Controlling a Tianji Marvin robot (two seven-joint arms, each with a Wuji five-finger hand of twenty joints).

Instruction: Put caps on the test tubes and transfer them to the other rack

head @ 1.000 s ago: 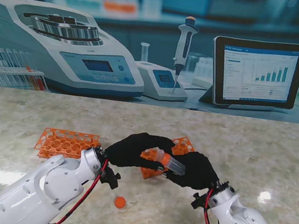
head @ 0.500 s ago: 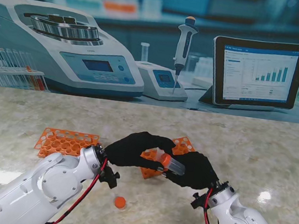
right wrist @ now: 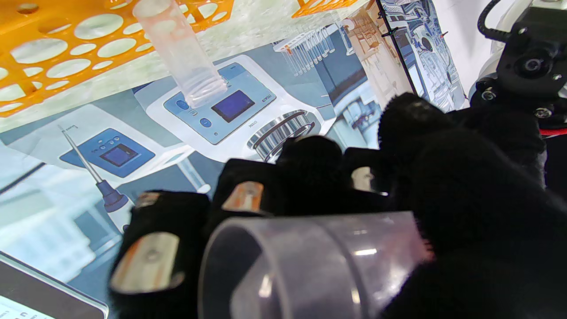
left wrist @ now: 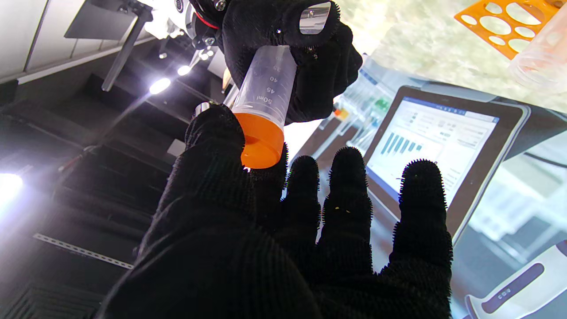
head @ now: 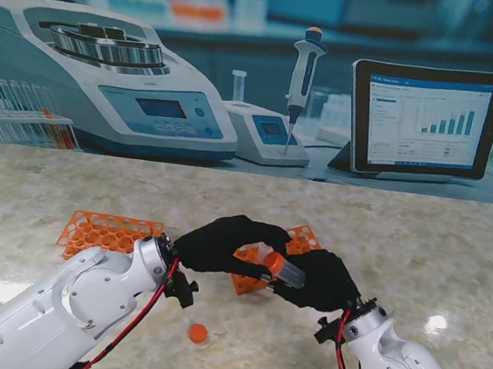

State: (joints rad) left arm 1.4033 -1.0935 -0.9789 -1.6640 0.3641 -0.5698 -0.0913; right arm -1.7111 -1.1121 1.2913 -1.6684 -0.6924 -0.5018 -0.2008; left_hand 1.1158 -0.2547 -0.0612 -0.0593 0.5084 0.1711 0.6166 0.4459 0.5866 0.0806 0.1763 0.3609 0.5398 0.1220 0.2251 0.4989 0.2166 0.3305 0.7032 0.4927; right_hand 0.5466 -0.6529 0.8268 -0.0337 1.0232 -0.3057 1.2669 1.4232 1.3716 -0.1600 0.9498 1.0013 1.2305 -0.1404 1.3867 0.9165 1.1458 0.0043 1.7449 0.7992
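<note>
Capping | clear plastic tube (head: pixel 290 273) gripped by right hand (head: pixel 320 281), raised over bench (head: pixel 421 246) | orange screw cap (head: pixel 272 261) pinched by left hand (head: pixel 224 245) | cap to be kept square while twisted

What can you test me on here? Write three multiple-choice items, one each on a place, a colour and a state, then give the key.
1. Where is the loose cap?
A. On the table, nearer to me than both hands
B. On the tablet
C. Inside the centrifuge

2. What colour are the two racks?
A. Blue
B. Orange
C. White

3. How is the tube in the right hand?
A. Lying on the table
B. Held off the table, orange cap on its mouth
C. Standing in a rack

Key: 1 A, it lies alone between the forearms. 2 B, both grids are orange. 3 B, the left hand pinches that cap.
</note>
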